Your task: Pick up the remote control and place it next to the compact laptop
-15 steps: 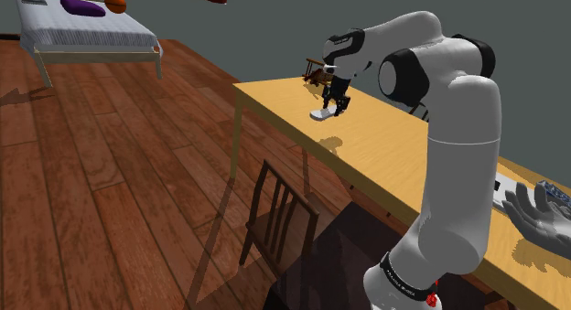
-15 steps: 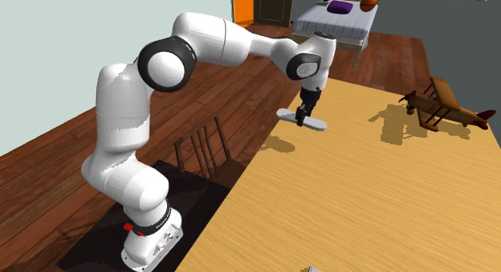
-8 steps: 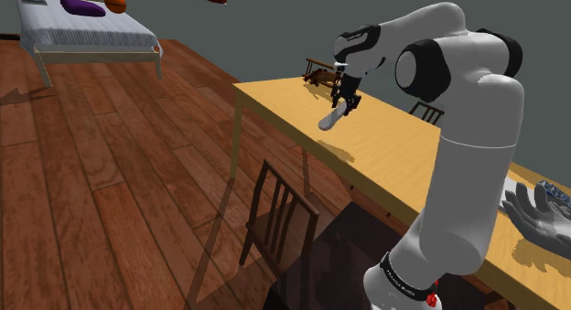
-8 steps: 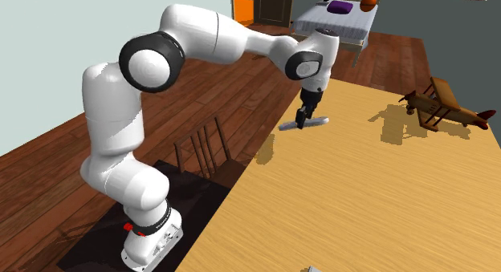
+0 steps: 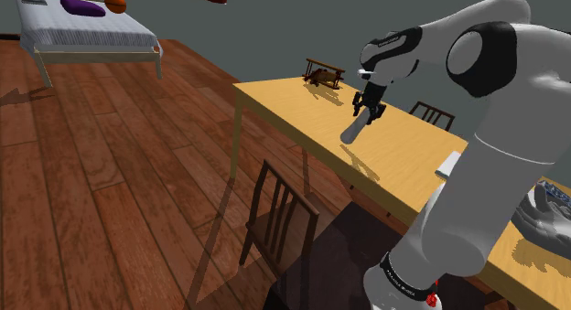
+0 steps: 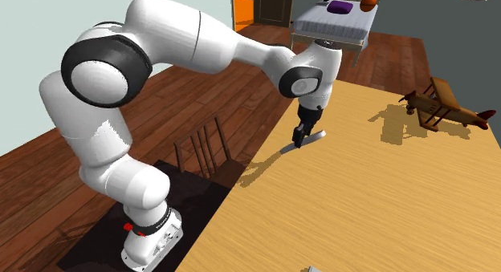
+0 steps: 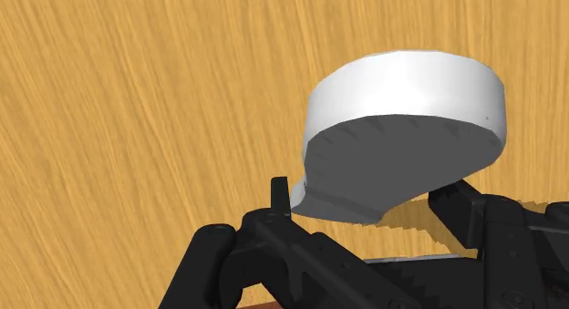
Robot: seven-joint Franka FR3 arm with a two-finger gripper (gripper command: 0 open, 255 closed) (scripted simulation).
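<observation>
Claw (image 6: 300, 139) clamped on white remote (image 6: 316, 136), which is tilted and raised clear of the desk (image 6: 361, 198). In the second exterior view, toy plane (image 6: 440, 106) stands at claw's 3 o'clock, well apart.

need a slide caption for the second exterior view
Franka arm's end effector holds a white remote control tilted above the wooden table, a toy plane farther along.

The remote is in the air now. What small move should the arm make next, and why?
Probably carry it sideways toward the stand's end of the table, not lowering yet. The tool is shut on the pale remote, which hangs tilted above the wood, and a pale flat thing, perhaps the laptop, lies that way.
</observation>
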